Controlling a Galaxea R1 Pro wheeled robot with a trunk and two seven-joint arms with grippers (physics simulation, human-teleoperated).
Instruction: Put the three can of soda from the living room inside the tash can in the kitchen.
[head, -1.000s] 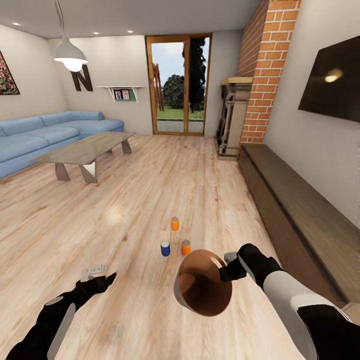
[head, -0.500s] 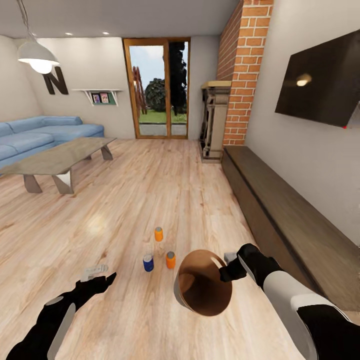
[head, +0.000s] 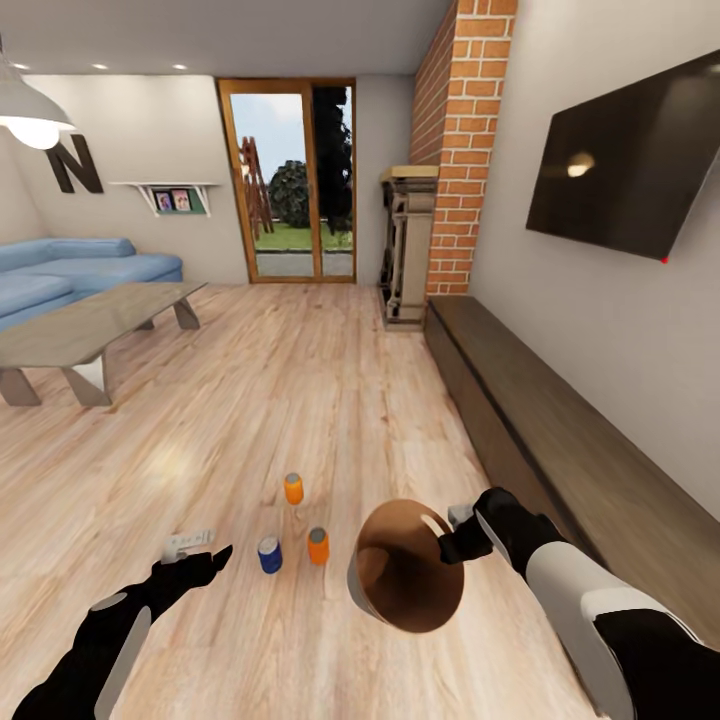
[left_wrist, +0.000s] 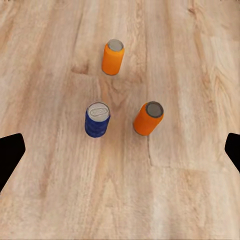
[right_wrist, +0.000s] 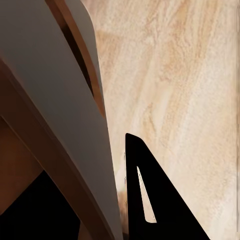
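Fingers (right_wrist: 150, 200) of the right gripper (head: 452, 535): clamped on the rim of the tash can (head: 405, 580), held tilted above the floor (head: 300, 400). Left gripper (head: 190, 548): fingers spread wide, empty. Left wrist view: grey tops of blue can (left_wrist: 97, 119) and two orange cans (left_wrist: 148, 118), standing apart.

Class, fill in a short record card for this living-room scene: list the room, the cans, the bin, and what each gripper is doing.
room: living room, wood floor
cans: blue can, near orange can, far orange can, all upright on the floor
bin: trash can, tilted, held off the floor
right gripper: shut on the bin's rim
left gripper: open, empty, pointed at the cans
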